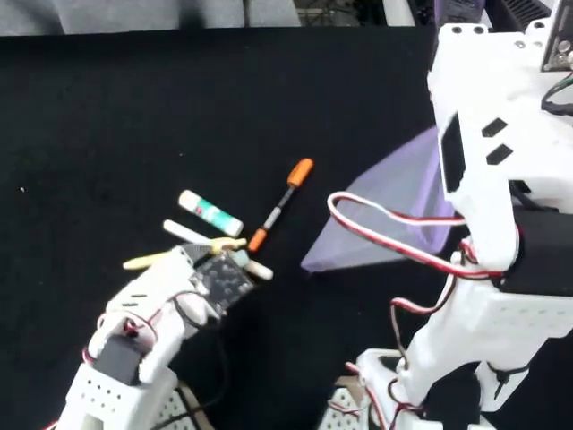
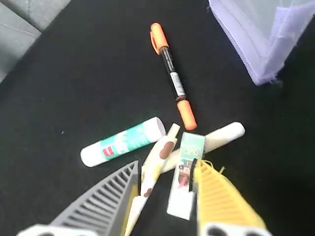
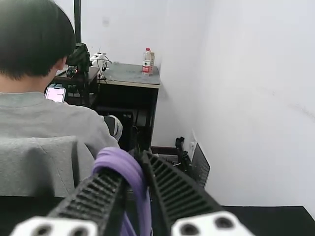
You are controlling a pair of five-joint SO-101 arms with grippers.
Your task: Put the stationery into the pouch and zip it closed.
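Observation:
A purple pouch hangs tilted above the black table, one corner close to the cloth; my right gripper is shut on its rim. Left of the pouch lies a cluster of stationery. It holds an orange marker, a white-and-green glue stick, a white stick and a cream spotted pen. My left gripper is low over this cluster and open. The spotted pen and a small green-and-white eraser lie between its grey and yellow fingers.
The right arm's white body stands tall at the right, with red-and-white cables looping in front of the pouch. The black cloth stretches bare towards the back and left. A seated person shows behind the table in the right wrist view.

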